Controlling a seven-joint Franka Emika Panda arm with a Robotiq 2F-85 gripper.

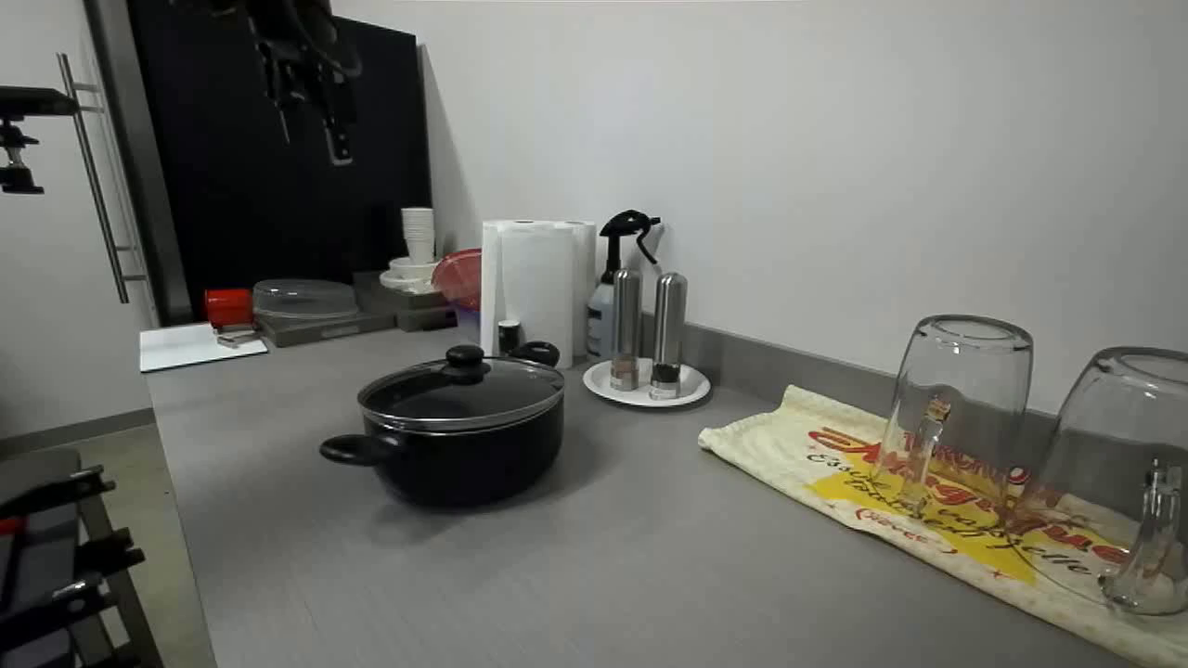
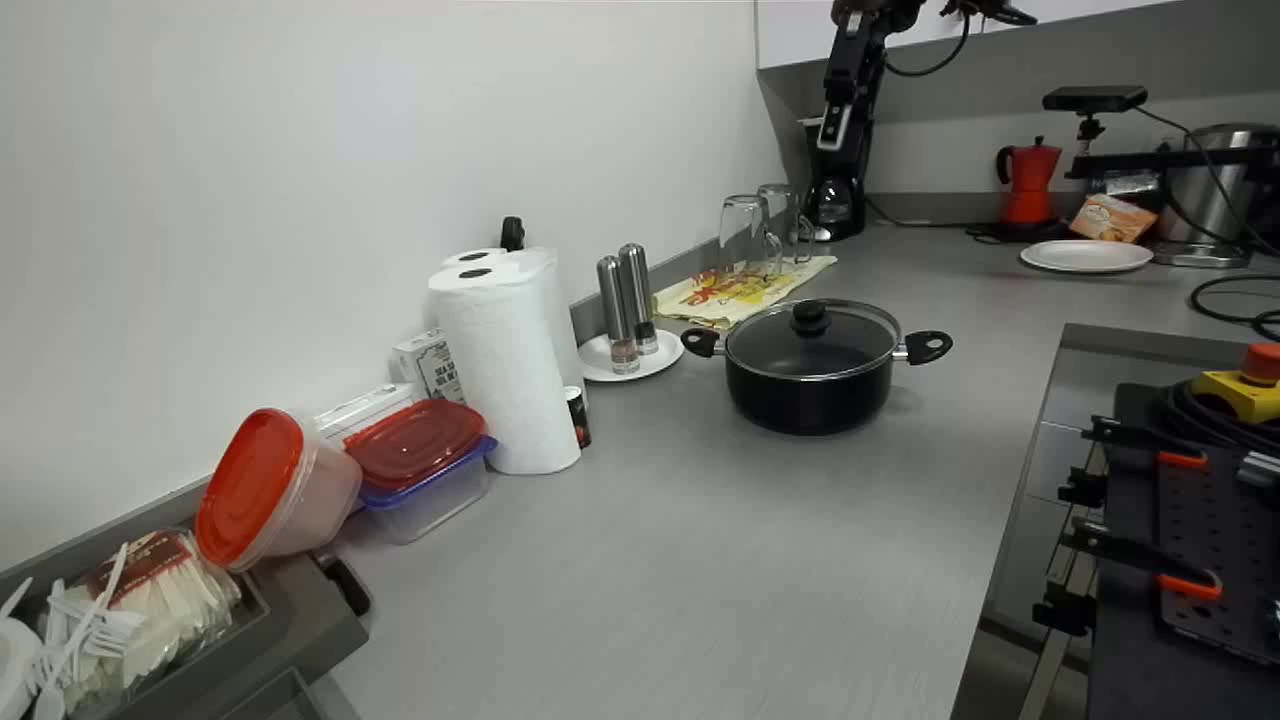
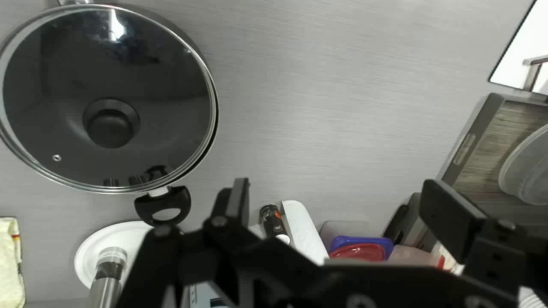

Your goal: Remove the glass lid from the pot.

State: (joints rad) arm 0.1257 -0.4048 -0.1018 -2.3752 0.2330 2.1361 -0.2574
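Atop the pot (image 1: 473, 464) rests the glass lid (image 2: 812, 345), its black knob (image 1: 465, 356) uppermost. Around the pot spreads the grey, streaked countertop (image 2: 760, 570). Near the pot, towards the pale wall (image 1: 789, 186), two steel grinders (image 1: 670, 320) stand on a white plate (image 1: 694, 380), paper rolls (image 2: 510, 370) near it. Well apart from the pot, and higher, hangs the gripper (image 3: 336, 192), fingers (image 3: 443, 214) spread wide. Farther from the pot, along that wall, glass mugs (image 1: 965, 399) stand upside down on a printed cloth (image 1: 770, 436). Beyond the pot in an exterior view rises a black panel (image 1: 278, 204); floor (image 1: 148, 482) shows below the countertop's edge.
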